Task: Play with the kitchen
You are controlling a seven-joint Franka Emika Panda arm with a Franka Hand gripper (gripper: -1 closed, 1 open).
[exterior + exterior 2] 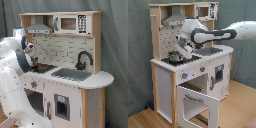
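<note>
The kitchen stands on a pale wood floor before a grey-green curtain in both exterior views, and the arm reaches over its hob; the gripper is down beside a small metal pot on the black-red hob, and I cannot tell how the fingers stand.

Going left to right in the second exterior view, the risks come in order; at the hob the pot is light, rounded and shiny, so a low or sideways pass would likely skid it off the slick burner plate; below, the oven door hangs open and juts forward, a thin white panel on a hinge that a swinging elbow could strain; further right the black faucet curves up beside the sink, close to the forearm, and a careless sweep could knock it; the whole unit is tall, narrow and probably light board, so a hard downward push might rock it.

As to make, the body is matt white panel edged in pale wood, square-cornered; the grey hood slopes like a wedge; the microwave is a small boxy inset with a dark window; the backsplash shows a brick-tile print; the counter end is rounded.
</note>
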